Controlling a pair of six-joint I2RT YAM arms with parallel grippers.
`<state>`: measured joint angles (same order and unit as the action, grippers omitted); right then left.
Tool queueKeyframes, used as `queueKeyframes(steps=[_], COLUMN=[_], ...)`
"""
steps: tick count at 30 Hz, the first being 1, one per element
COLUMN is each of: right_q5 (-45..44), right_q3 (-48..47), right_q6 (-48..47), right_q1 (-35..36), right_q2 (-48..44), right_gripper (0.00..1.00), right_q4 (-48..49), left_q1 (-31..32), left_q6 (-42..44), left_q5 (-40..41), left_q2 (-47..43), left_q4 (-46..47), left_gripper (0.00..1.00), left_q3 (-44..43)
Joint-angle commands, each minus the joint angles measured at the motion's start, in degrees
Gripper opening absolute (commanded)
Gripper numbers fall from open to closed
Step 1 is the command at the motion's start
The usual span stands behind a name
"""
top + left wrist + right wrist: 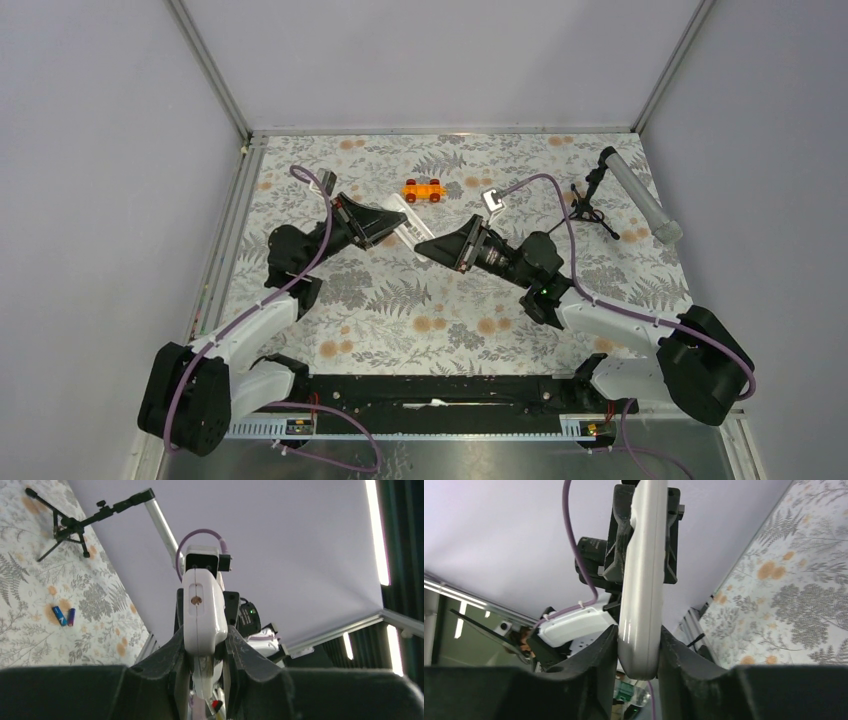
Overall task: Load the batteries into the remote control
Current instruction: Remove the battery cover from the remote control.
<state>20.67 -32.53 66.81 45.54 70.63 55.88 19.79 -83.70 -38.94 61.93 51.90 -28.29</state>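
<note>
Left gripper (205,647) and right gripper (638,647) both clamping the remote control (413,222) from opposite ends, above the middle of the table (400,325). Batteries (64,616) lying side by side toward the right edge.

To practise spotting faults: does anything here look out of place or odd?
Yes: the remote control hangs in the air, clamped at opposite ends by the left pincer and right pincer, while both batteries lie on the table. No pincer is free to fetch them.
</note>
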Motion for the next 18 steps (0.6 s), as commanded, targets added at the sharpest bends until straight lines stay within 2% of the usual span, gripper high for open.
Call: queueKeyframes(steps=[1, 4, 6, 12, 18], right_q5=[-0.34, 0.61, 1.07, 1.45, 4.34], right_q3=[-0.36, -1.13, -1.06, -1.03, -2.13], right_q6=[-1.08, -2.17, -2.16, -2.19, -0.50], right_q1=[-0.19, -0.19, -0.19, -0.19, -0.19], right_q2=[-1.83, -1.79, -1.68, -1.73, 0.18], right_gripper=[0.30, 0.16, 0.14, 0.14, 0.15], right_q4=[5.93, 3.88, 3.86, 3.70, 4.65], left_q1=[-0.02, -0.03, -0.02, 0.82, 1.72], left_q6=[-4.35, -1.38, 2.12, 10.96, 12.25], left_q5=[-1.62, -0.46, 2.39, 6.91, 6.68], left_q2=[-0.59, -2.03, -3.79, -6.51, -4.90], left_q4=[9.75, 5.07, -1.11, -14.18, -15.61], left_gripper=[0.15, 0.46, 0.57, 0.59, 0.61], left_q3=[-0.77, -1.03, -1.84, -6.09, -7.34])
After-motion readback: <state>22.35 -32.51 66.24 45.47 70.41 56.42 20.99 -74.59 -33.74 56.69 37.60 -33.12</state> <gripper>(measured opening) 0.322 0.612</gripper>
